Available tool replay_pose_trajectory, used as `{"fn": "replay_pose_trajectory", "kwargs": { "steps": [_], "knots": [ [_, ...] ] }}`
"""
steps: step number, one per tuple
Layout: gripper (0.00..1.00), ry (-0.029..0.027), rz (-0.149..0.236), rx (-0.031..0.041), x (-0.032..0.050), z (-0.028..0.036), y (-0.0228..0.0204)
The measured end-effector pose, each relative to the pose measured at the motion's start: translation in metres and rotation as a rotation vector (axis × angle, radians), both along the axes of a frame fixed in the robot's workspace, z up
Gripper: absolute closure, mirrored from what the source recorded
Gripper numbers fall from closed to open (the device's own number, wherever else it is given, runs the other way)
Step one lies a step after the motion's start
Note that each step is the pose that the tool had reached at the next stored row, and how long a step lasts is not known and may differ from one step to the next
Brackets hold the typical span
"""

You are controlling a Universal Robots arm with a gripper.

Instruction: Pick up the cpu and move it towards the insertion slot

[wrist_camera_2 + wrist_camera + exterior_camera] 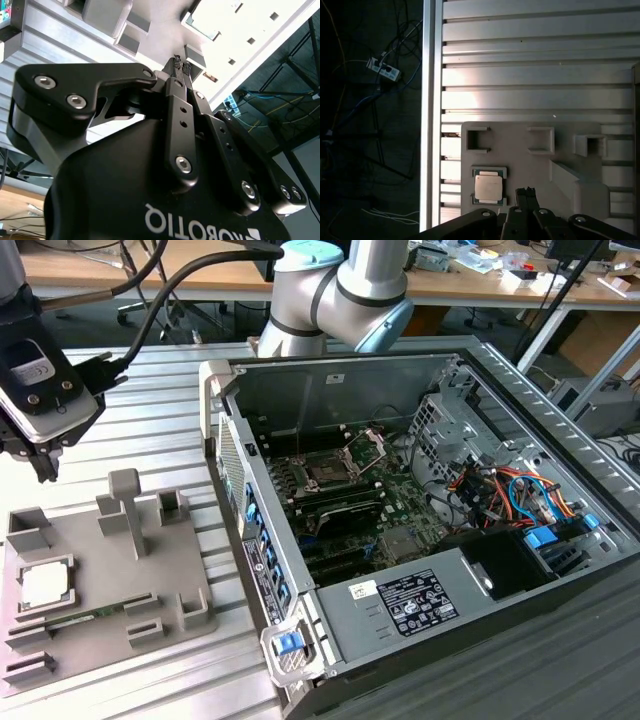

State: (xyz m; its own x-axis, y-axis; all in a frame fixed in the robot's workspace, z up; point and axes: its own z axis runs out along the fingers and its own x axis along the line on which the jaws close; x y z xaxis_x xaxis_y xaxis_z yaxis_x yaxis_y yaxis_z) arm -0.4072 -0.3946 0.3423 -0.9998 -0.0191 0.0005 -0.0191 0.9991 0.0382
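Well, in the exterior view the cpu (45,585) lies in the grey tray (100,570) at the exterior view's lower left, not yet lifted; my gripper (42,465) hangs above it, partly cut off, well apart from the insertion slot (325,473). In the second wrist view the fingertips (175,64) pinch together on nothing. In the first wrist view the cpu (487,187) sits near them.

Silver arm (375,268), pale-blue caps (388,330), black jaws, silver screws (183,164)
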Motion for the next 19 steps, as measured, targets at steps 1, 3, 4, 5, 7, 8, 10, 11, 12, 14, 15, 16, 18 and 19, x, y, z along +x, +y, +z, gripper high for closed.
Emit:
{"fn": "replay_pose_trajectory", "kwargs": {
  "steps": [1,3,4,5,7,8,10,11,12,14,15,16,18,19],
  "knots": [
    [0.89,0.0000,0.000,0.0000,0.0000,-0.0002,0.0000],
    [0.89,0.0000,0.000,0.0000,-0.0001,-0.0008,0.0000],
    [0.89,-0.0001,0.000,0.0000,-0.0002,-0.0011,0.0000],
    [0.89,0.0001,0.000,0.0000,-0.0002,-0.0012,0.0000],
    [0.89,0.0000,0.000,0.0000,-0.0003,-0.0019,0.0000],
    [0.89,0.0000,0.000,0.0000,-0.0003,-0.0021,0.0000],
    [0.89,0.0000,0.000,0.0000,-0.0004,-0.0026,0.0000],
    [0.89,0.0000,0.000,0.0000,-0.0004,-0.0029,0.0000],
    [0.89,0.0000,0.000,0.0000,-0.0005,-0.0033,0.0000],
    [0.89,0.0000,0.000,0.0000,-0.0005,-0.0038,0.0000],
    [0.89,0.0000,0.000,0.0000,-0.0006,-0.0041,0.0000],
    [0.89,0.0000,0.000,0.0000,-0.0006,-0.0045,0.0000],
    [0.89,0.0000,0.000,0.0000,-0.0006,-0.0049,0.0000],
    [0.89,0.0000,0.000,0.0000,-0.0007,-0.0053,0.0000]
  ]
}}
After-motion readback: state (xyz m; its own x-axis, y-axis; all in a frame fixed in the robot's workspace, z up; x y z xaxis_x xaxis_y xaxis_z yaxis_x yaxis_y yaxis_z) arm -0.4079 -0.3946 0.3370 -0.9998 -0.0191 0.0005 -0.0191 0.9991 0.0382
